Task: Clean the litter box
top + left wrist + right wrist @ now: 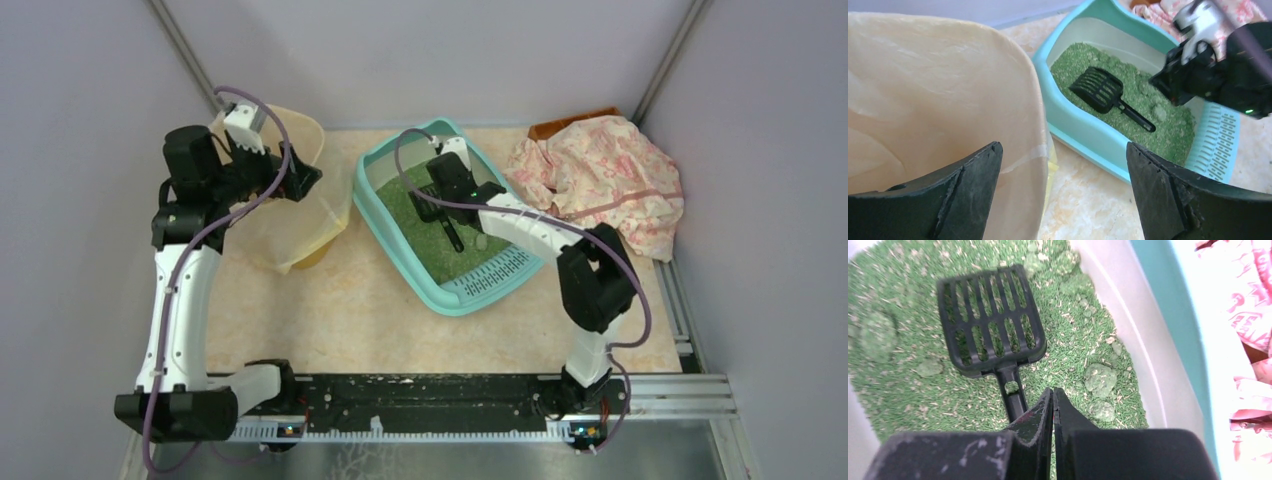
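Note:
The teal litter box (452, 303) lies at the middle of the table, its slotted grate at the near end and green granules inside; it also shows in the left wrist view (1088, 137) and the right wrist view (1173, 315). A black slotted scoop (440, 208) (1100, 90) (990, 322) lies flat on the granules. My right gripper (447, 190) (1053, 392) is shut and empty, hovering just right of the scoop's handle. Green clumps (1100, 380) lie near it. My left gripper (305, 180) (1063, 145) is open over the bin's right rim.
A beige bag-lined bin (300, 130) (923, 75) stands left of the litter box. A pink patterned cloth (600, 170) is heaped at the back right over a brown object. Grey walls close in the sides and back.

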Robot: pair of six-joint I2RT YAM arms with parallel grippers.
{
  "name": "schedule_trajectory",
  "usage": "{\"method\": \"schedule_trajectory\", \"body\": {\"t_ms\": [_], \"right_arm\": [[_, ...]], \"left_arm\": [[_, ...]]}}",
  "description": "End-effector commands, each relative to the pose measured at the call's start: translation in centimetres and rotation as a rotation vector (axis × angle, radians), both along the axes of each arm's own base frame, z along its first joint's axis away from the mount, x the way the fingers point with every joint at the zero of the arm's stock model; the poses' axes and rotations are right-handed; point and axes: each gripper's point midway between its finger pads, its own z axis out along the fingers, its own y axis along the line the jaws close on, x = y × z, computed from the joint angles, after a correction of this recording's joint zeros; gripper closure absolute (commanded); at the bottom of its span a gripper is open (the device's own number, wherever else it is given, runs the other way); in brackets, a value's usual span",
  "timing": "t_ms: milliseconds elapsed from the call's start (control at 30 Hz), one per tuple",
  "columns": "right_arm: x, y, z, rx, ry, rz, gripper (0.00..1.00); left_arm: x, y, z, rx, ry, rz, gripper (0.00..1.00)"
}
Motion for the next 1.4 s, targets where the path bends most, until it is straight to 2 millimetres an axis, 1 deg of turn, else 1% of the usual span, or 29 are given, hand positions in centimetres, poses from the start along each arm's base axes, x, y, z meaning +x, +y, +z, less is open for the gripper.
{"method": "schedule_trajectory", "body": {"t_ms": [0,33,100,167,200,233,300,333,367,467,533,667,800,833,867,933,967,1033,1067,1100,1167,1233,1267,1367], "right_arm": [[-1.1,0.3,5.0,0.114,-0.086,0.005,0.93],[-1.3,0.2,5.3,0.125,-0.091,0.010,0.87],[-1.9,0.0,5.7,0.139,-0.093,0.020,0.80],[-2.2,-0.3,6.0,0.142,-0.098,0.019,0.76],[-2.3,-0.5,6.1,0.142,-0.101,0.017,0.75],[-2.5,-0.6,6.2,0.143,-0.102,0.016,0.73],[-2.7,-0.7,6.1,0.144,-0.099,0.019,0.72],[-2.8,-0.7,6.1,0.146,-0.098,0.019,0.71],[-2.8,-0.8,6.0,0.147,-0.098,0.016,0.71],[-3.2,-0.8,5.8,0.158,-0.094,0.021,0.70],[-3.4,-0.7,5.7,0.169,-0.086,0.027,0.69],[-3.7,-0.4,5.6,0.192,-0.083,0.043,0.68],[-3.9,-0.2,5.4,0.200,-0.074,0.056,0.67],[-4.0,-0.1,5.3,0.202,-0.070,0.062,0.67],[-4.0,0.0,5.2,0.202,-0.066,0.071,0.66],[-4.1,0.2,4.8,0.189,-0.052,0.090,0.62],[-4.1,0.3,4.6,0.179,-0.041,0.099,0.58],[-4.3,0.3,3.3,0.145,0.004,0.112,0.49],[-4.4,0.4,2.6,0.132,0.028,0.117,0.46],[-4.7,0.4,1.5,0.117,0.058,0.124,0.43],[-5.3,0.6,-0.4,0.106,0.107,0.140,0.40],[-5.7,0.9,-2.1,0.106,0.138,0.156,0.37],[-5.9,1.0,-2.7,0.107,0.151,0.163,0.37],[-5.9,1.4,-4.8,0.098,0.185,0.173,0.36]], "left_arm": [[1.0,-1.0,-2.3,0.045,0.039,-0.109,0.01],[1.2,-1.0,-3.1,0.044,0.068,-0.110,0.03],[1.4,-1.2,-4.3,0.037,0.125,-0.124,0.13],[1.3,-1.4,-4.8,0.026,0.157,-0.136,0.35],[1.3,-1.5,-4.8,0.021,0.164,-0.138,0.49],[1.3,-1.6,-4.8,0.020,0.170,-0.137,0.59],[1.1,-1.6,-4.6,0.016,0.173,-0.133,0.83],[1.0,-1.7,-4.5,0.016,0.172,-0.133,0.90],[0.8,-1.8,-4.4,0.014,0.173,-0.137,1.00],[0.2,-2.4,-4.0,-0.023,0.180,-0.158,1.00],[-0.4,-3.4,-3.8,-0.040,0.205,-0.171,1.00],[-1.2,-3.7,-3.6,-0.065,0.267,-0.115,1.00],[-2.3,-4.4,-4.4,-0.075,0.303,-0.105,1.00],[-2.4,-4.3,-4.7,-0.071,0.310,-0.095,0.92],[-2.5,-4.2,-5.0,-0.071,0.315,-0.083,0.79],[-2.7,-4.1,-5.5,-0.076,0.322,-0.073,0.57],[-2.7,-4.2,-5.5,-0.084,0.325,-0.069,0.42],[-2.9,-4.2,-5.7,-0.102,0.327,-0.063,0.16],[-2.9,-4.3,-5.6,-0.109,0.324,-0.065,0.06],[-2.9,-4.3,-5.5,-0.114,0.319,-0.062,0.02],[-2.8,-4.2,-5.4,-0.124,0.310,-0.047,0.01],[-2.8,-4.3,-4.7,-0.138,0.276,-0.045,0.01],[-2.9,-4.6,-4.0,-0.158,0.244,-0.063,0.01],[-4.2,-6.0,-0.5,-0.245,0.097,-0.150,0.01]]}}
